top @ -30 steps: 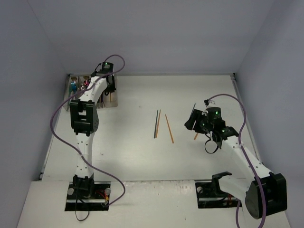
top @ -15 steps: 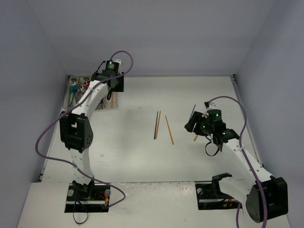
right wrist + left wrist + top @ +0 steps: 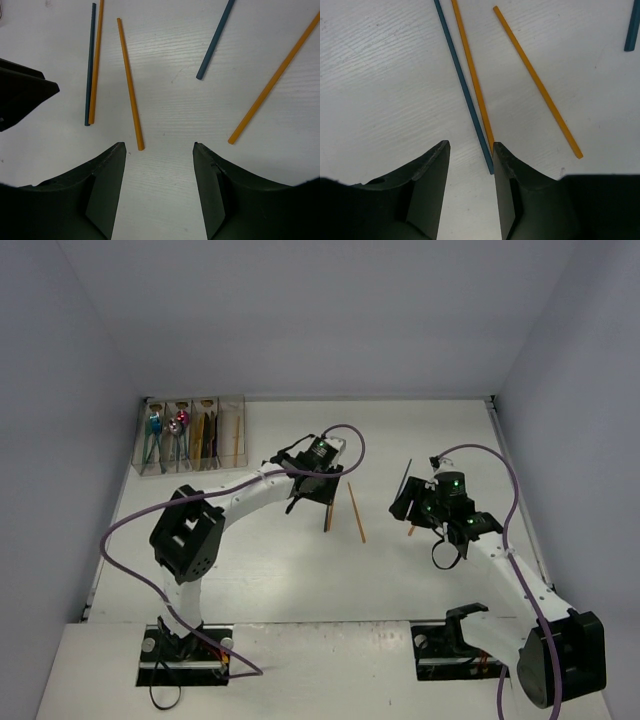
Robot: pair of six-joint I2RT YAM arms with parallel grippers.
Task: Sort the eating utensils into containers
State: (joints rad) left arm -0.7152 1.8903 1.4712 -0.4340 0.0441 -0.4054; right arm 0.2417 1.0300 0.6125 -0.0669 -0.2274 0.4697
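Lying loose on the white table (image 3: 280, 570), between the two arms, are five thin sticks. A teal stick (image 3: 465, 95) and an orange stick (image 3: 472, 75) lie side by side, touching or nearly so along their length. A second orange stick (image 3: 537, 82) sits just to their right, splaying away from them at its near end. Further right, another teal stick (image 3: 215, 40) and a third orange stick (image 3: 275, 77) lie apart from each other, close by the right arm.

The left gripper (image 3: 470, 147) hangs low over the near ends of the paired sticks. Its jaws are parted with nothing between them, and one fingertip sits just beside the pair's tips. The right gripper (image 3: 159, 147) hovers over bare table, jaws spread and empty, with the second orange stick's end near one finger.

Off in the far left corner the containers (image 3: 190, 469) stand four in a row, well apart from the sticks. Teal utensils fill the leftmost, a pink-headed one is in the next, dark and gold ones are in the third, and an orange stick is in the last.
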